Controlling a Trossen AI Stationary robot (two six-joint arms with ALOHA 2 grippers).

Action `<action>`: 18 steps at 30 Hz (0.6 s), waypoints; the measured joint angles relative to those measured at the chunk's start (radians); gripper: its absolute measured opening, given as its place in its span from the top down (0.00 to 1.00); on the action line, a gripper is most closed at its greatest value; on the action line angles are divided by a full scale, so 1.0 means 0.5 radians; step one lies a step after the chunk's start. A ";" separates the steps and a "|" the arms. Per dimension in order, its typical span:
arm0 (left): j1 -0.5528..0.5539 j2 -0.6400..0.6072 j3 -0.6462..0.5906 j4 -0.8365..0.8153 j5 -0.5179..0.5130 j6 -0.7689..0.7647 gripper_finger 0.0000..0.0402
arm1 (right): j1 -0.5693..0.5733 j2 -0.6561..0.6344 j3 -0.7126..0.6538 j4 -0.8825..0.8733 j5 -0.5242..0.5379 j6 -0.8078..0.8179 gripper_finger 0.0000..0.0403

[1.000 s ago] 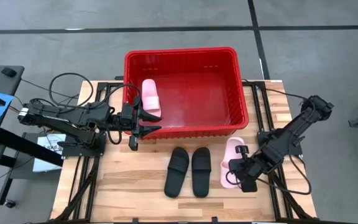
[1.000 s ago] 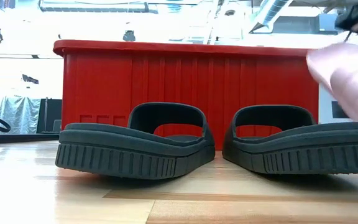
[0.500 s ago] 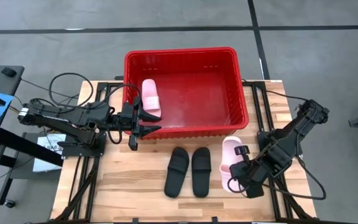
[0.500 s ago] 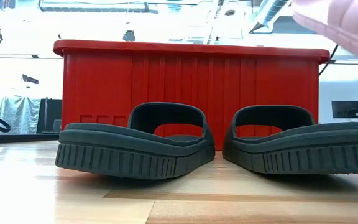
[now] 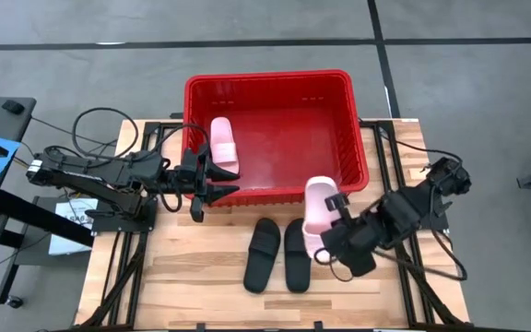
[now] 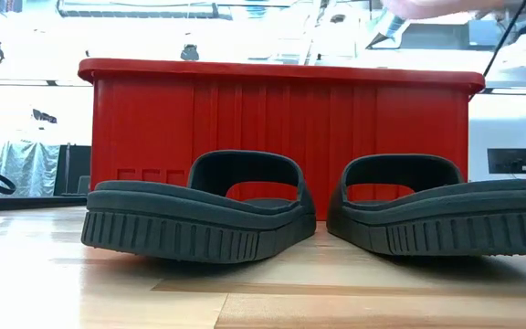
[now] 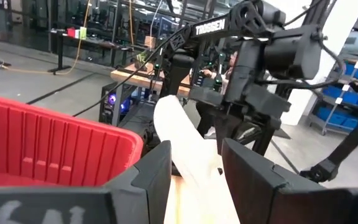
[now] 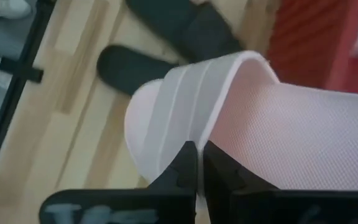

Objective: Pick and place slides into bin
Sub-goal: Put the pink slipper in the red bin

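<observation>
High view: right gripper (image 5: 332, 247) pinches a pale pink slide (image 5: 317, 214) by its strap, lifted above the counter (image 5: 192, 277) just beside the bin (image 5: 358, 157)
Left gripper (image 5: 212, 182): fingers parted, holding nothing, at the bin's near left corner
Bin contents: one pink slide (image 5: 223, 142) against the left wall
Black slides (image 5: 281, 253): side by side on the counter in front of the bin

In the low view a pale pink blur (image 6: 446, 7) is cut off by the top right edge. There the red bin (image 6: 281, 137) hides its own inside, and the right black slide (image 6: 441, 215) runs past the right edge.
</observation>
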 joint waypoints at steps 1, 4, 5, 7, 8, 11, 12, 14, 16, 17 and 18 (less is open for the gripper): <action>0.009 0.000 0.000 -0.001 0.000 -0.021 0.66 | -0.027 0.028 0.057 -0.005 -0.001 -0.065 1.00; 0.036 0.000 0.000 -0.001 -0.002 -0.093 0.64 | -0.098 0.116 0.219 -0.004 -0.001 -0.246 1.00; 0.048 0.000 0.000 -0.001 0.006 -0.126 0.63 | -0.122 0.147 0.269 -0.007 -0.001 -0.307 1.00; 0.066 0.000 0.000 0.000 0.010 -0.199 0.62 | -0.166 0.213 0.361 -0.006 -0.002 -0.417 1.00; 0.075 0.000 0.000 0.002 0.011 -0.233 0.62 | -0.186 0.245 0.395 -0.005 -0.003 -0.468 1.00; 0.087 0.000 0.000 0.031 0.031 -0.322 0.61 | -0.245 0.334 0.496 -0.005 -0.004 -0.604 1.00; 0.086 0.000 0.000 0.051 0.052 -0.339 0.61 | -0.262 0.356 0.522 -0.005 -0.005 -0.644 1.00; 0.085 0.008 0.000 0.099 0.087 -0.376 0.61 | -0.287 0.393 0.562 -0.004 -0.006 -0.724 1.00; 0.084 0.032 0.002 0.139 0.122 -0.403 0.61 | -0.319 0.428 0.604 0.006 -0.009 -0.792 1.00; 0.085 0.042 0.002 0.140 0.141 -0.418 0.61 | -0.333 0.443 0.623 0.008 -0.010 -0.819 1.00; 0.085 0.062 0.002 0.159 0.162 -0.428 0.61 | -0.345 0.454 0.640 0.011 -0.013 -0.842 1.00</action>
